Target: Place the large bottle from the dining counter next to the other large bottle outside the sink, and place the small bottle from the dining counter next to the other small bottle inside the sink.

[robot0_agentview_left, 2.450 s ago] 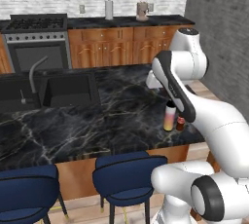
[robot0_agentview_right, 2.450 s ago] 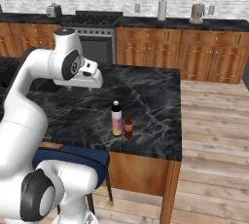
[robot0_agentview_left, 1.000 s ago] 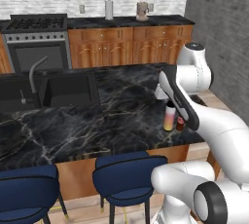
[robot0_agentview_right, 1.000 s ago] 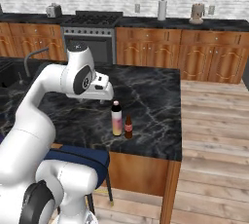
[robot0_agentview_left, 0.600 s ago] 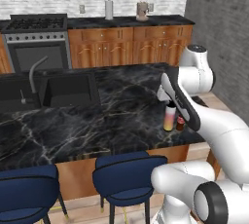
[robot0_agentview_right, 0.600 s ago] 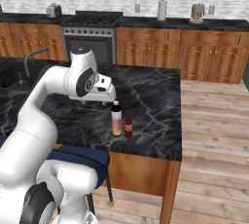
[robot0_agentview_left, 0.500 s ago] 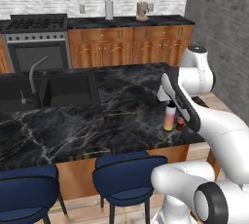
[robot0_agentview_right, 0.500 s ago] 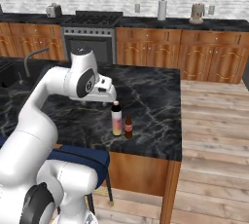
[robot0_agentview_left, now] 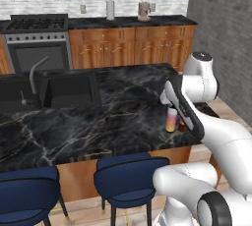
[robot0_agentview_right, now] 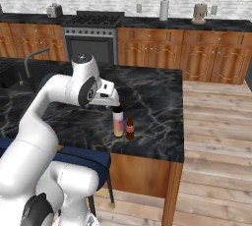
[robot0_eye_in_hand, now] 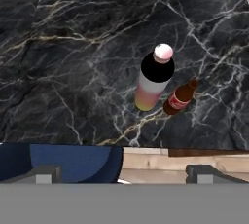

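The large bottle (robot0_eye_in_hand: 151, 83), pale with a light cap and a dark band at the neck, stands upright near the dining counter's (robot0_agentview_left: 123, 117) front right corner. Touching or almost touching its right side is the small brownish-orange bottle (robot0_eye_in_hand: 179, 97). Both also show in the base views: the large bottle (robot0_agentview_right: 118, 121) (robot0_agentview_left: 171, 120) and the small bottle (robot0_agentview_right: 130, 128) (robot0_agentview_left: 181, 126). My gripper (robot0_agentview_right: 116, 104) hangs open well above and to the left of the large bottle, its fingertips (robot0_eye_in_hand: 46, 174) wide apart with nothing between them. The black sink (robot0_agentview_left: 69, 90) with its grey faucet (robot0_agentview_left: 34, 70) lies at the counter's left end. The other large bottle and the other small bottle are out of view.
Two blue stools (robot0_agentview_left: 130, 181) (robot0_agentview_left: 27, 195) stand below the counter's front edge, one a little to the left of the bottles (robot0_eye_in_hand: 73, 162). Wooden floor (robot0_agentview_right: 216, 146) lies to the right of the counter. A stove (robot0_agentview_left: 39, 43) and wall cabinets stand behind.
The arm has swung out and lowered its hand, which now sits nearer the large bottle but not yet over its cap. Neither bottle has moved.
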